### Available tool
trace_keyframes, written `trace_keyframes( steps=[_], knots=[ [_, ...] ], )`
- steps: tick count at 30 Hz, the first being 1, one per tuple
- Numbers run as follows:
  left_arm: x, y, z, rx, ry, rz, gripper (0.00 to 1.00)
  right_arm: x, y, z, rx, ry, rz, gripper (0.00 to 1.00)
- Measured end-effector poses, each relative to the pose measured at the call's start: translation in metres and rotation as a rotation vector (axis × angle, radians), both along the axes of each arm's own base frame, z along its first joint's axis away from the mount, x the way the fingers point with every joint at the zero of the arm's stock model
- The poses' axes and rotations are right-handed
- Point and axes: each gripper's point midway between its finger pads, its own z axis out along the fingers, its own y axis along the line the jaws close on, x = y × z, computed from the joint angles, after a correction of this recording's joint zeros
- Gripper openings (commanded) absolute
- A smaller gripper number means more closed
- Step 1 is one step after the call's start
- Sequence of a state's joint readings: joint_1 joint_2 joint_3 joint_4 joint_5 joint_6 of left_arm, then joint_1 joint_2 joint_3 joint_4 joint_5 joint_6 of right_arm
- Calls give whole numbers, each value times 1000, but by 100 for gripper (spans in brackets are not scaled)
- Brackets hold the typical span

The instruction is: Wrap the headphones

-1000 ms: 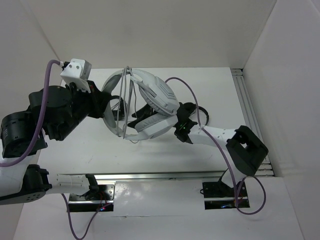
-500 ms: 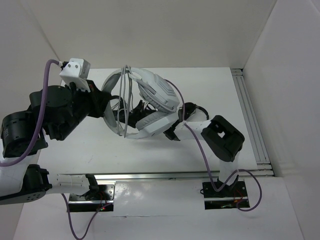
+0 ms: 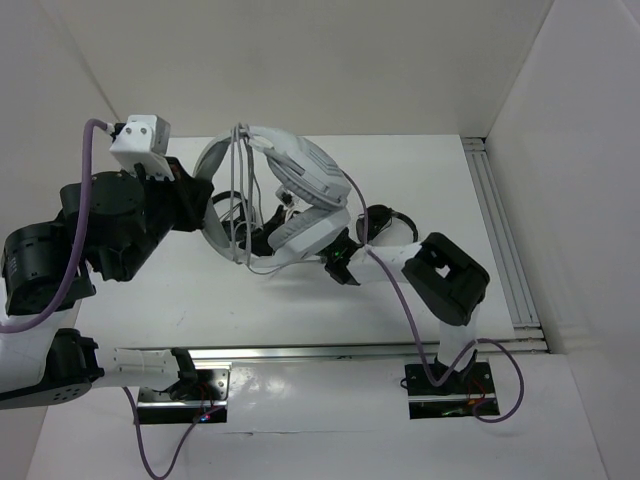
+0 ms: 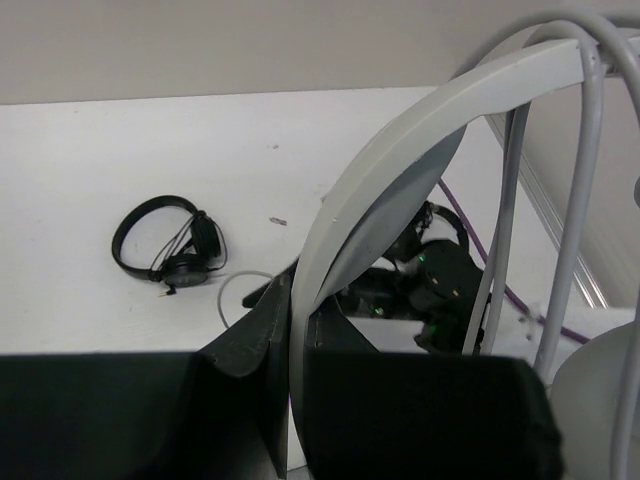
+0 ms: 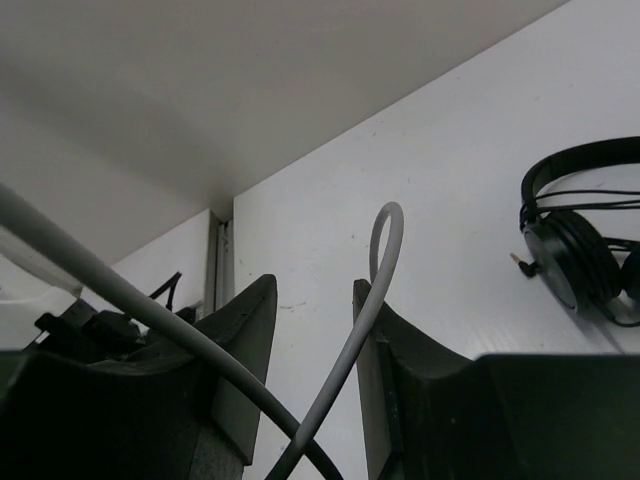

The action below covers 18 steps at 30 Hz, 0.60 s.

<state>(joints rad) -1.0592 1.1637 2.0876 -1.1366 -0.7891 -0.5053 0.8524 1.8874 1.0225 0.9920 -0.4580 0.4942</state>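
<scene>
Above the middle of the white surface (image 3: 180, 290), the headphones (image 3: 312, 185), a large grey-white over-ear pair, were found held by the left arm. The left fingers (image 4: 268, 360) were closed on the wide headband (image 4: 400, 170), pinching its edge between them. From that grip the band curved up and away to the right in the left wrist view. In the overhead view the two padded ear cups lay folded towards each other on the right side of the band. The lower cup did not touch the surface.

The thin grey cable (image 3: 240, 200) crossed the headband in several near-parallel strands, just beside the left fingers. Two of these strands ran upright past the band in the left wrist view.

The right arm reached in from the right. Its right fingers (image 5: 250, 340) were placed just left of the lower ear cup in the overhead view. They were spread apart, with a run of the cable passing through the gap between them, close against one finger. Beyond the tips the cable rose into a small loop above the surface. No clamping of the cable was evident.

A small black pair of headphones (image 4: 165, 250) lay flat on the surface, well apart from the left fingers. A second black pair (image 4: 440, 225) lay beside the right arm's wrist, partly hidden by it.
</scene>
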Motion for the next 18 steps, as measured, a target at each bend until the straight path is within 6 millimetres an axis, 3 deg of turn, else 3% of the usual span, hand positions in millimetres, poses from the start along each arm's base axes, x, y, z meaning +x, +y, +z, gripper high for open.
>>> trace_keyframes(
  steps=[3, 9, 14, 18],
  knots=[
    [6, 12, -1, -5, -10, 90, 0, -19, -6, 3, -27, -29, 9, 8],
    [23, 40, -7, 30, -35, 319, 0, -79, -26, 11, -53, -96, 58, 8],
    [47, 55, -10, 64, -41, 482, 0, -132, -22, 27, -74, -161, 149, 4],
    [71, 65, -23, 126, -9, 597, 0, -166, -29, 44, -88, -212, 210, 1]
  ],
)
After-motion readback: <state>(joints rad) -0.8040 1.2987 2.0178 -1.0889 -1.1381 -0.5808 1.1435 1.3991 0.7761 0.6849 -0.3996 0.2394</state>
